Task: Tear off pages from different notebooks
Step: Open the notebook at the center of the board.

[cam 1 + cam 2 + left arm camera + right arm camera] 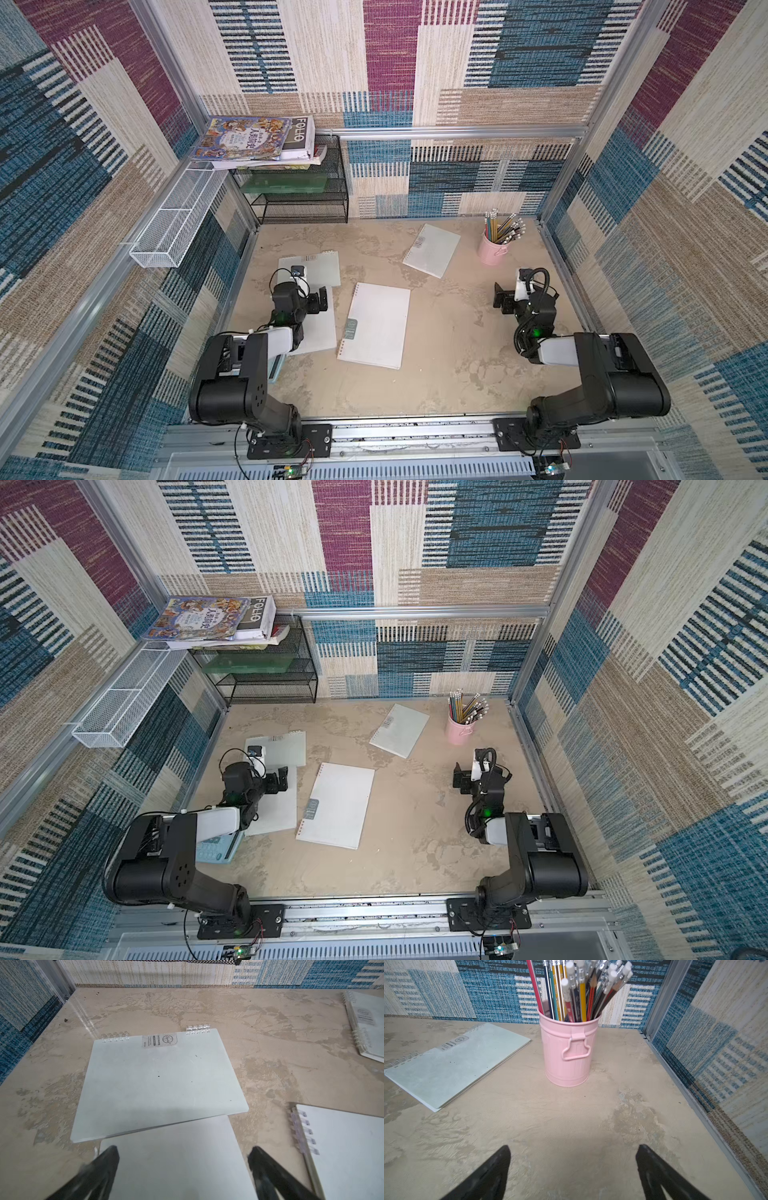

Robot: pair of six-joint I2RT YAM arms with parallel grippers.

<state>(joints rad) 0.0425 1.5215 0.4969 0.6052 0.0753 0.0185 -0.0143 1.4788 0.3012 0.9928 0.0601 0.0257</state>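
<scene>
**Left pincer poised over the overlapped pair of notebooks**

The left gripper (184, 1151) hangs with its black fingers spread wide and empty, right above a plain whitish notebook (176, 1165) whose binding I can't see. Just ahead lies a frosted pale notebook with a small grey label (160, 1082), its near edge overlapping the first. Its clear plastic coils run along the far edge, crosswise to the pincer's reach. The left arm is much the nearer for this pair.

A large white spiral notebook (376, 326) lies flat mid-table between the arms, long axis roughly front to back, coils on the left arm's side.

The right gripper (574, 1149), likewise spread and empty, hovers over the bare mottled beige tabletop (571, 1115), facing a pink metal bucket of pencils (568, 1053). A fourth thin notebook (452, 1066) lies beside that bucket, near the back wall.

The covers look smooth and matte, the sheets thin. I see no loose pages, so I'd say tearing hasn't begun.
</scene>
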